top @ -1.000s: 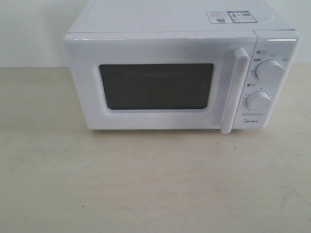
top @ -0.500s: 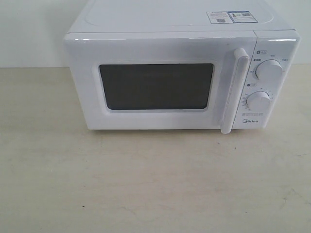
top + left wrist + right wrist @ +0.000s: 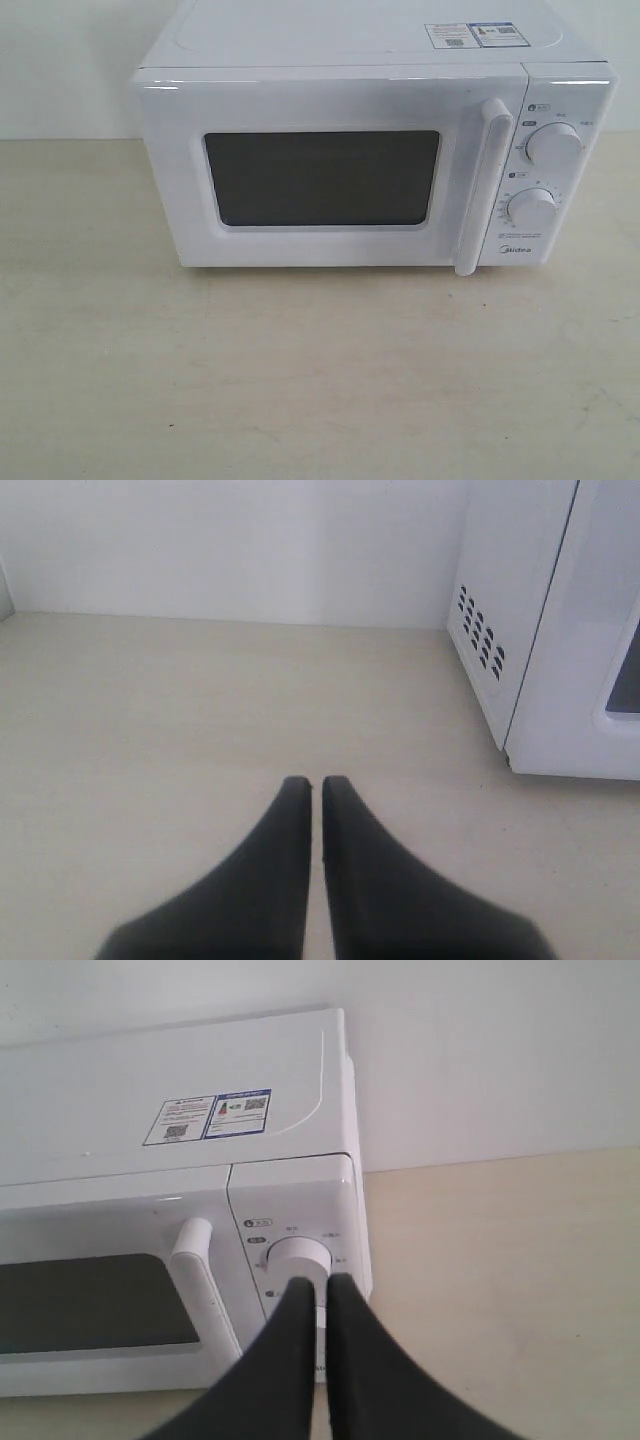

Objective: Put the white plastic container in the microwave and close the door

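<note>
The white microwave (image 3: 370, 40) stands at the back of the beige table, its door (image 3: 320, 100) shut, with the dark window (image 3: 322, 178) and long vertical handle (image 3: 482, 185) facing the exterior view. The white plastic container is out of view in every frame. My left gripper (image 3: 316, 785) is shut and empty over bare table, off the microwave's vented side (image 3: 482, 640). In the right wrist view my right gripper (image 3: 320, 1282) is shut and empty, seen in front of the microwave's upper dial (image 3: 297, 1258). Neither gripper shows in the exterior view.
Two round dials (image 3: 553, 145) sit on the control panel right of the handle. Stickers (image 3: 475, 35) lie on the microwave's top. A white wall (image 3: 230, 540) backs the table. Bare beige tabletop (image 3: 320, 380) stretches in front of the microwave.
</note>
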